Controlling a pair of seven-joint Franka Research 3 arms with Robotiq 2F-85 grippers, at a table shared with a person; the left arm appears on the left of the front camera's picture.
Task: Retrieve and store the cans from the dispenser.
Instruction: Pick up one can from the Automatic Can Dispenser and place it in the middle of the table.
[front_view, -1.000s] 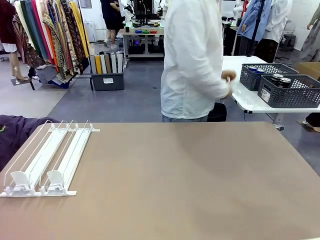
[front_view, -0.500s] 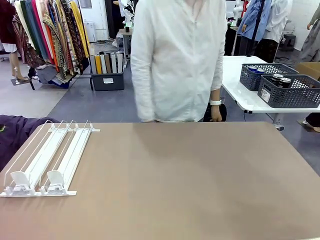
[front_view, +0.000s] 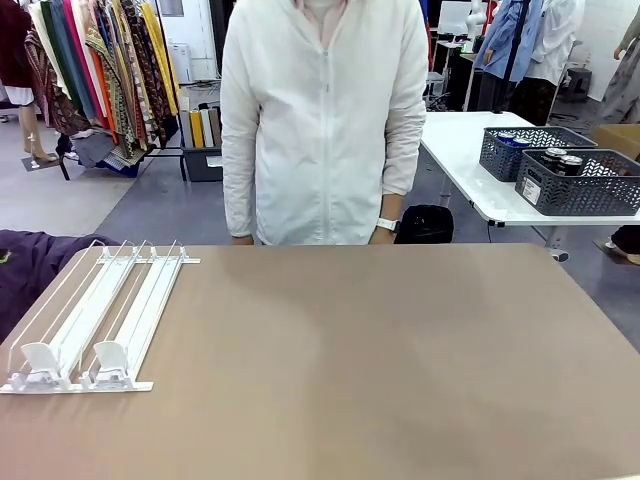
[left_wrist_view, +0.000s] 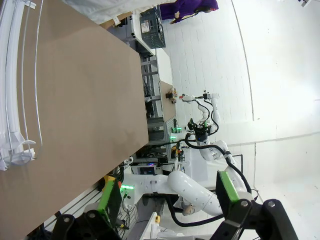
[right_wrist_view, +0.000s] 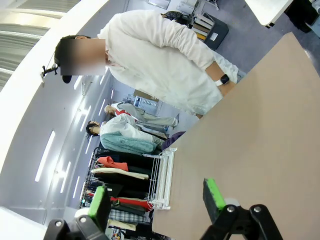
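Front view: the dispenser, a flat white wire rack with two lanes and a pusher tab at the near end of each, lies at the left side of the brown table. Both lanes look empty to me. The person in a white jacket stands at the far edge, arms hanging, hands partly hidden below the table line. On the white side table at far right sit two dark grey lattice baskets; can tops show inside them, though I cannot read their colours.

Left wrist view: my left gripper hangs off the table with its green-padded fingers wide apart and nothing between them; the dispenser rails lie along the picture's left edge.

Right wrist view: my right gripper also has its fingers spread and holds nothing, looking across the table toward the rack and the person.

As I judge it, the step in hand is waiting. With no can in a lane there is nothing to retrieve, so I keep both arms clear, fingers apart, and approach a lane's near end only once a can sits against it, squaring the pads to the can's sides before closing.
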